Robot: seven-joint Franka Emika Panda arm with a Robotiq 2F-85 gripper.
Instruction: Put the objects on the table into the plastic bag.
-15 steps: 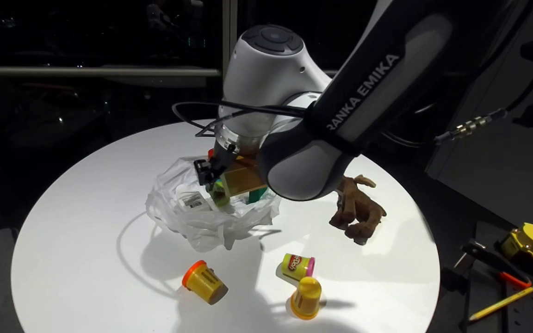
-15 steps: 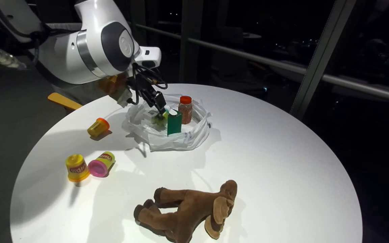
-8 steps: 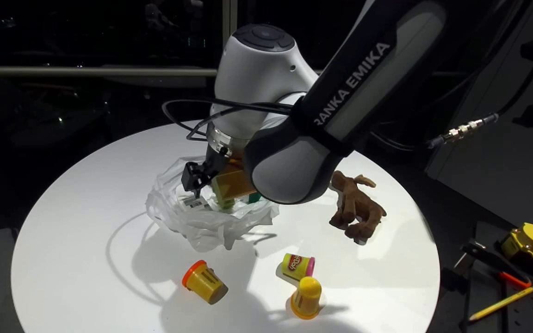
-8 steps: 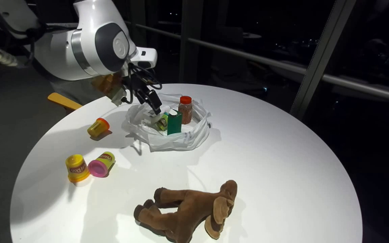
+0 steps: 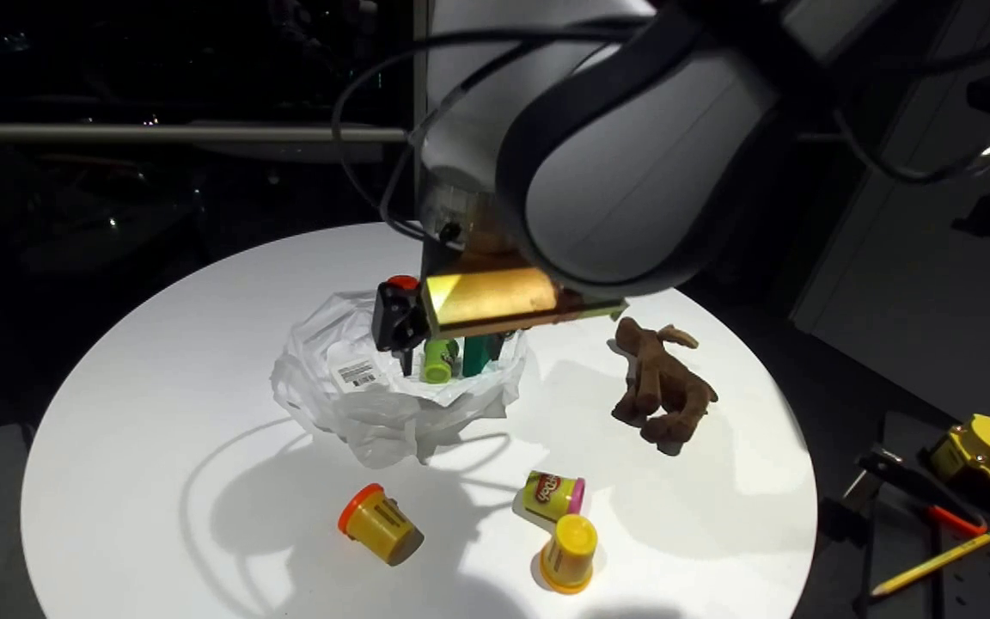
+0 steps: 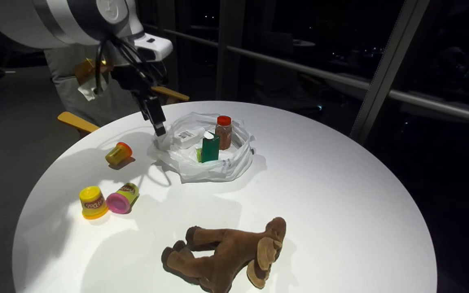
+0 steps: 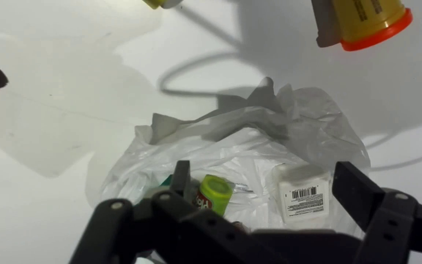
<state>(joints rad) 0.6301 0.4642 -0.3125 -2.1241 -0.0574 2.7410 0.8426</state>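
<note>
The green tub (image 7: 216,193) is seen in the bag (image 5: 392,423), just beside the green box (image 6: 210,149); in an exterior view it is now mostly covered by the box, while half a second before its label was shown. The gripper (image 7: 264,179) has been lifted above the bag, its jaws parted widely and directed downward with a tilt. On the table (image 6: 320,195), the plush toy (image 6: 234,254) and three more tubs (image 6: 92,197) are left unmoved.

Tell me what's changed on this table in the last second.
The gripper has opened, letting go of the lime-green can, which rests in the plastic bag beside the green box. The arm has moved up and leftward in an exterior view. Unmoved: the plush animal, red-capped bottle, pink-lidded can, red-lidded can, lid-down yellow can.
</note>
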